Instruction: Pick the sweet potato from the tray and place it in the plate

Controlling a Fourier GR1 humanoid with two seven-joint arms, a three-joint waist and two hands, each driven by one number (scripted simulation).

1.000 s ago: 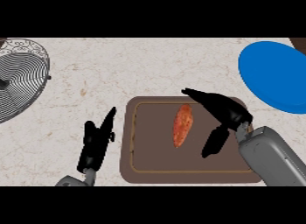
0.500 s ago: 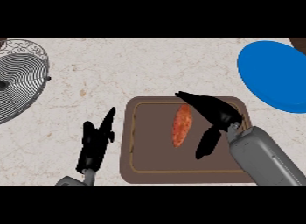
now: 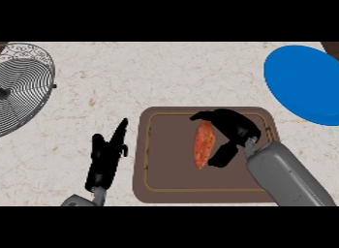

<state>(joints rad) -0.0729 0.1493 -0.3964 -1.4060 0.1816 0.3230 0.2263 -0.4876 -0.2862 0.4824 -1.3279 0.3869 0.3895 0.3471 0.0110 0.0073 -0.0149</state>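
Obs.: sweet potato point(image 3: 204, 149) lies on the brown tray point(image 3: 169, 164), about mid-tray. Its long axis runs away from me and towards me, the far end leaning slightly right.

Right hand point(image 3: 235, 130) is the nearer one. It sits over the tray on the potato's right flank, so the potato lies just to the left of the palm, at the mouth of the hand.

Hand state: a wide C, not closed. The fingers point(image 3: 201, 116) arch over the potato's far end and the thumb point(image 3: 223, 156) hangs beside its near half. Thumb looks to be against the skin or just beside it; I cannot tell which.

Left hand point(image 3: 105, 162): edge-on above the surface left of the tray, fingers straight, holding nothing.

Judgement: the grasp has to close across the short axis, so the palm needs a little more leftward travel before closing.

Blue plate point(image 3: 308, 85) is far-right of the tray, on my right arm's side.
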